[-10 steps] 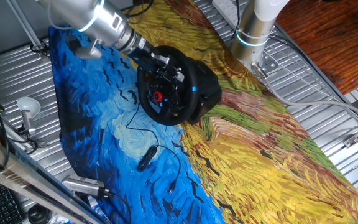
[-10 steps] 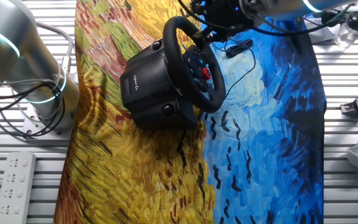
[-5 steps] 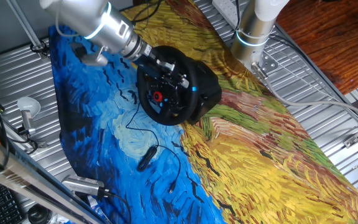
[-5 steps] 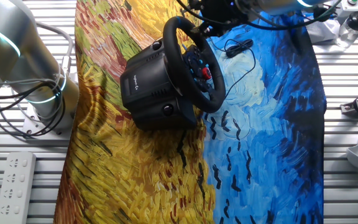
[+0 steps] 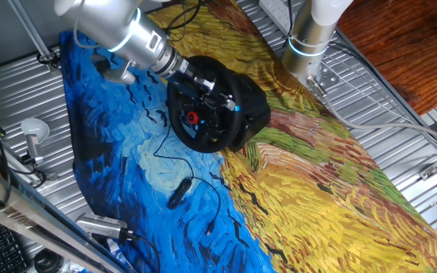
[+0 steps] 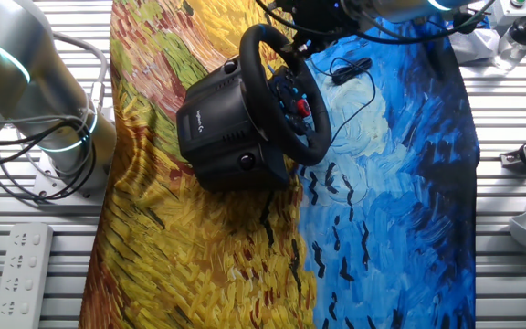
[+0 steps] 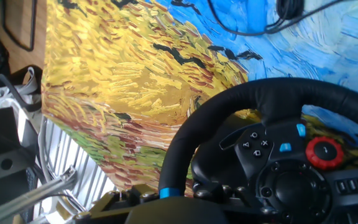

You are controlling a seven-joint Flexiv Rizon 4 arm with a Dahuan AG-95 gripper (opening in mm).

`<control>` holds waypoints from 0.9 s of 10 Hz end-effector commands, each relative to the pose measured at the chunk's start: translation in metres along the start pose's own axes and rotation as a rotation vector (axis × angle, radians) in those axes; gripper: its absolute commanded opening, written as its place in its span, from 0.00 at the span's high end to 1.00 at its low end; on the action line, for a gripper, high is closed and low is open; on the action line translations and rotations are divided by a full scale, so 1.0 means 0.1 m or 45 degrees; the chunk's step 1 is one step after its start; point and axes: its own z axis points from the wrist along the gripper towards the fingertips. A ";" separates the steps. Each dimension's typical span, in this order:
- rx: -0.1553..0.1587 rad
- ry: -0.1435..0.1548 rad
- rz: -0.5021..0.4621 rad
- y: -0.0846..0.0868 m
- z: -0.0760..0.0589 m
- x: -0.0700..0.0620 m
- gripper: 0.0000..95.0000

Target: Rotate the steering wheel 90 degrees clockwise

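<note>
The black steering wheel (image 5: 197, 129) stands tilted on its bulky black base (image 5: 253, 110) on the painted cloth, with its red knob (image 5: 191, 117) and blue-lit buttons facing the blue side. It also shows in the other fixed view (image 6: 286, 96). My gripper (image 5: 203, 82) reaches in from the upper left and sits on the top of the rim (image 6: 292, 44). In the hand view the rim (image 7: 278, 93) curves down to its blue stripe (image 7: 169, 190), which runs into my gripper (image 7: 169, 202) between the dark jaws. The jaws look closed on the rim.
A small black cabled device (image 5: 177, 193) lies on the blue part of the cloth, also in the other fixed view (image 6: 354, 66). A second arm's base (image 5: 309, 38) stands beyond the wheel. A power strip (image 6: 21, 260) and tools lie on the slatted metal table (image 5: 400, 129).
My arm's wrist has shifted a little right and down along the top of the rim. The wheel's red knob stays at nearly the same place.
</note>
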 end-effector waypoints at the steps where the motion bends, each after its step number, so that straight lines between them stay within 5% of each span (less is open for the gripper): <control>1: 0.005 -0.014 0.014 0.00 0.00 0.00 0.60; 7: 0.007 -0.002 0.031 0.00 0.00 0.00 0.60; 8: 0.013 -0.006 0.039 0.00 0.00 0.00 0.40; 9: 0.024 -0.013 0.059 0.00 0.00 0.00 0.40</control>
